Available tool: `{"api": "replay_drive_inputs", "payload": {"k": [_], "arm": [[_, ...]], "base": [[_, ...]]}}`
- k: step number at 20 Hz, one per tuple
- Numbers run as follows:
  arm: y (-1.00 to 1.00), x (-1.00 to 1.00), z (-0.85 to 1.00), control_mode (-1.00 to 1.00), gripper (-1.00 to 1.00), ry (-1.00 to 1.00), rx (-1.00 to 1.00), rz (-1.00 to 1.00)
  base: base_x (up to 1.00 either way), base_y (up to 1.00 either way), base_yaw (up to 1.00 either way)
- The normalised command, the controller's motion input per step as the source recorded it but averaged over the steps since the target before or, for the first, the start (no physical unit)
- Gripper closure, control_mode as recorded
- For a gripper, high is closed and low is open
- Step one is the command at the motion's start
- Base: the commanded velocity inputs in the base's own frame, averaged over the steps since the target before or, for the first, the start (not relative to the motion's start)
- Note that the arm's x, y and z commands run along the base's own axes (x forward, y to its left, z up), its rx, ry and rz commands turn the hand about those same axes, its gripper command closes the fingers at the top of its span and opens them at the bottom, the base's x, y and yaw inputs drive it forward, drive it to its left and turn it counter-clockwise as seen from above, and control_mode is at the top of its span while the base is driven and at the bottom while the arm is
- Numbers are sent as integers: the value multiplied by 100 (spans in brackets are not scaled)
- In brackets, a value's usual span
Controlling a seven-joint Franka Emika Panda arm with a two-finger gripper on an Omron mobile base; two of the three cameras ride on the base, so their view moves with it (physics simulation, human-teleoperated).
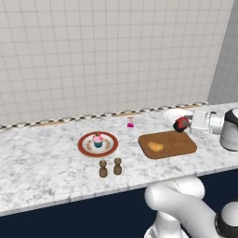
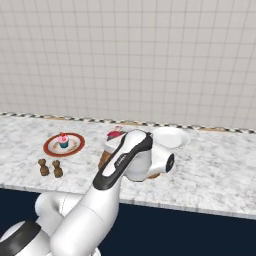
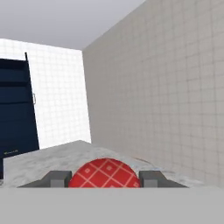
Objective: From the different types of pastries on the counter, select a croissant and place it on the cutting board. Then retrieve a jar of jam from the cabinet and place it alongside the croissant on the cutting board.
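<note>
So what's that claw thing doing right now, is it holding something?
Gripper: shut on the jar of jam, the red jar sitting between its two fingertips.

The arm [image 2: 125,165] hides most of the cutting board [image 2: 104,159], and the jar of jam [image 3: 105,173] is cut off below

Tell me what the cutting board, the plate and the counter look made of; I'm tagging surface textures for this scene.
Cutting board: seemingly wood, matte brown with faint grain streaks. Plate: probably glazed ceramic, smooth, dark red rim around a cream centre. Counter: looks like polished stone, marble or granite, from its white-and-grey speckled veining; being rendered, none of this is certain.
</note>
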Motion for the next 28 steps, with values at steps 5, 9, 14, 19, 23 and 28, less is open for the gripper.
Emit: {"api": "replay_drive_inputs", "payload": {"k": [5,9,14,19,23,28], "arm": [[0,0,-1,-100,100,0,-20,14],[0,0,0,-100,100,0,-18,11],[0,-9,-4,-100,100,2,-11,2],[0,-16,-2,-100,100,0,-17,3],[3,-24,-4,-100,100,0,-15,0],[0,-13,-22,-100,100,7,-6,0]], "base": [[0,0,0],[0,0,0],[0,0,0],[0,0,0],[0,0,0],[0,0,0]]}}
